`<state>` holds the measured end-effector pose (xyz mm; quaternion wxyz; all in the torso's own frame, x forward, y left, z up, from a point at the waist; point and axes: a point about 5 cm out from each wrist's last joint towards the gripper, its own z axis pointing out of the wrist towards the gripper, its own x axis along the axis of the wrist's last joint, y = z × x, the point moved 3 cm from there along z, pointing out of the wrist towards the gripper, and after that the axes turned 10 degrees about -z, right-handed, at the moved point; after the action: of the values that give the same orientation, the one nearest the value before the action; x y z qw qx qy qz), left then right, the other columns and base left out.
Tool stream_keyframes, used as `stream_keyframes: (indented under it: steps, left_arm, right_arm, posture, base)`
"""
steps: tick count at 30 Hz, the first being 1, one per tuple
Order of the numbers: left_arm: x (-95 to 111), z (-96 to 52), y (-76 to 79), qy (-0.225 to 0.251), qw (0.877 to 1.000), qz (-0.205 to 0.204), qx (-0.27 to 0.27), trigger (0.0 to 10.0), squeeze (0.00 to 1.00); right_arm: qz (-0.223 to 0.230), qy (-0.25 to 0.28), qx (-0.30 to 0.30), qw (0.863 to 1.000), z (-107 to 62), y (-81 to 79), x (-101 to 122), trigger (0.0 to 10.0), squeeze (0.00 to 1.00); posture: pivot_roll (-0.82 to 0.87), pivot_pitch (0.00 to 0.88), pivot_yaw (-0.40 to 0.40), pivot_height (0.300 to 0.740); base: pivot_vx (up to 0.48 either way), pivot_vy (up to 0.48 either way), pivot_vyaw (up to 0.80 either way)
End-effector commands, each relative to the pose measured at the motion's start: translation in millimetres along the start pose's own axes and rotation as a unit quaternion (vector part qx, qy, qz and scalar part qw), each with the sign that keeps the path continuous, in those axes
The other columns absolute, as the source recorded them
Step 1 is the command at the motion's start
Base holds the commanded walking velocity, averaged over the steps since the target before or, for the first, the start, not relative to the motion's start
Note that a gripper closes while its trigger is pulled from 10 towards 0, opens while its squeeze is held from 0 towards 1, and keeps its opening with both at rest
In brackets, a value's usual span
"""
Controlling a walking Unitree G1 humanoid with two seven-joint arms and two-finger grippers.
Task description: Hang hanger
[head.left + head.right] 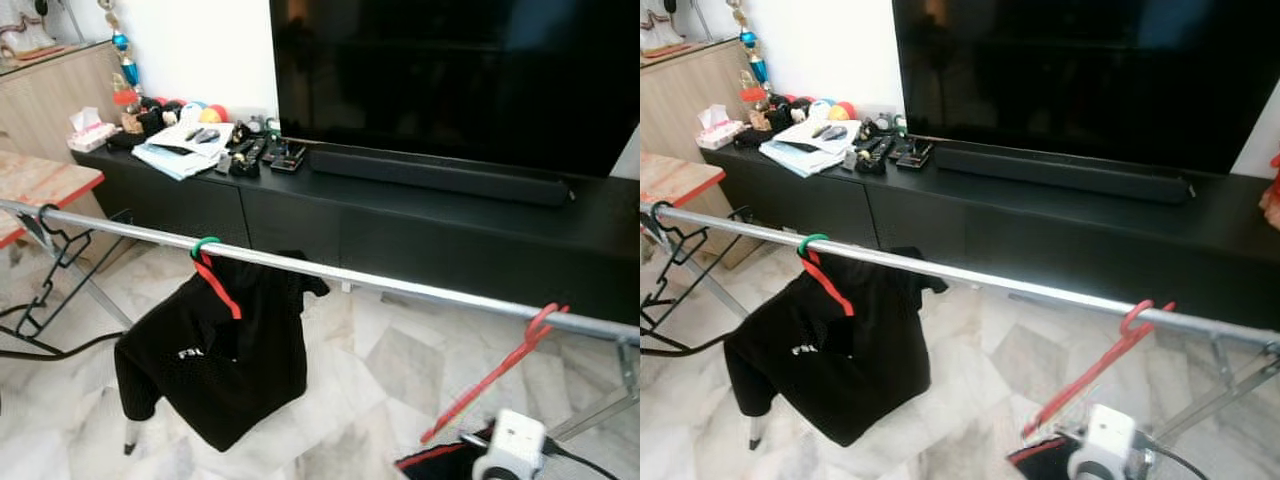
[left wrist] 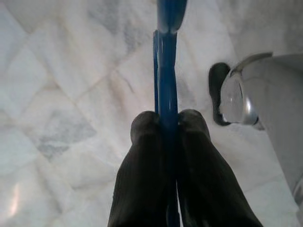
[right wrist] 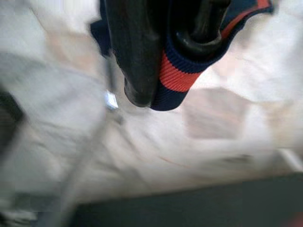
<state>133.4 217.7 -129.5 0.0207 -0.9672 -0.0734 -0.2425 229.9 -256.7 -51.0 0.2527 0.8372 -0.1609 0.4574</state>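
Large black TV point(image 1: 450, 70) on a long black cabinet point(image 1: 420, 235), soundbar point(image 1: 440, 175) below the screen; remotes and papers point(image 1: 185, 145) clutter the cabinet's left end. Steel drying rail point(image 1: 330, 272) runs across the foreground over marble floor point(image 1: 380, 380). Black shirt point(image 1: 215, 350) hangs from the rail on a red hanger with a green hook point(image 1: 206, 244); white lettering on the chest, only the first letters, starting with "F", visible, the rest folded under. Second red hanger point(image 1: 500, 365) hooked on the rail toward the right, slanting down. Black wire hanger point(image 1: 50, 235) at the rail's far left. Left gripper point(image 2: 169, 124) clamped on a blue hanger point(image 2: 166, 56) above the floor. Right gripper point(image 3: 170, 61) pinches navy fabric with an orange-red stripe point(image 3: 173, 75).
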Motion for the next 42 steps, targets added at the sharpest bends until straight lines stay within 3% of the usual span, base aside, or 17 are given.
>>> stream_keyframes:
  steps: [1,9,16,21,23,32,38,42]
  left_arm:
    - [-1,-1.6,-10.4,-0.003,1.0,0.001,0.01,10.0,0.0]
    - [2,-3.7,-25.3,-0.003,1.0,-0.002,0.016,10.0,0.0]
    - [3,-5.2,-33.5,-0.004,1.0,-0.003,0.019,10.0,0.0]
    - [0,-4.7,-28.7,-0.006,1.0,-0.003,0.017,10.0,0.0]
    - [-2,-2.8,-16.8,-0.006,1.0,0.002,0.008,10.0,0.0]
    - [10,3.3,10.1,0.004,1.0,0.008,-0.012,10.0,0.0]
    - [13,3.5,9.6,0.007,1.0,0.008,-0.013,10.0,0.0]
    - [11,1.6,-1.0,0.007,1.0,0.007,-0.009,10.0,0.0]
  right_arm:
    - [0.023,-0.001,0.003,1.0,-0.8,-7.8,4,10.0,0.0]
    - [0.025,0.005,0.008,1.0,-0.3,-9.9,7,10.0,0.0]
    - [0.024,0.013,0.008,1.0,-0.4,-10.2,8,10.0,0.0]
    - [0.023,0.015,0.008,1.0,-0.6,-10.5,10,10.0,0.0]
    - [0.022,0.018,0.009,1.0,-1.1,-11.7,11,10.0,0.0]
    - [0.02,0.018,0.01,1.0,-0.5,-11.1,10,10.0,0.0]
    - [0.02,0.02,0.009,1.0,-1.2,-11.9,11,10.0,0.0]
    - [0.019,0.024,0.01,0.999,-1.7,-13.3,12,10.0,0.0]
  posture:
    - [0.04,0.039,0.056,0.74]
    - [0.04,0.04,0.056,0.74]
    - [0.04,0.04,0.056,0.74]
    - [0.04,0.04,0.056,0.74]
    - [0.04,0.04,0.056,0.74]
    - [0.04,0.041,0.054,0.74]
    - [0.04,0.041,0.054,0.74]
    - [0.04,0.041,0.054,0.74]
  base:
    - [0.0,0.349,-0.8]
    - [0.0,0.347,-0.8]
    - [0.0,0.349,0.0]
    - [0.0,0.313,0.0]
    - [0.0,0.0,0.0]
    - [0.0,0.0,0.0]
    - [0.0,0.0,0.0]
    - [0.0,0.0,0.0]
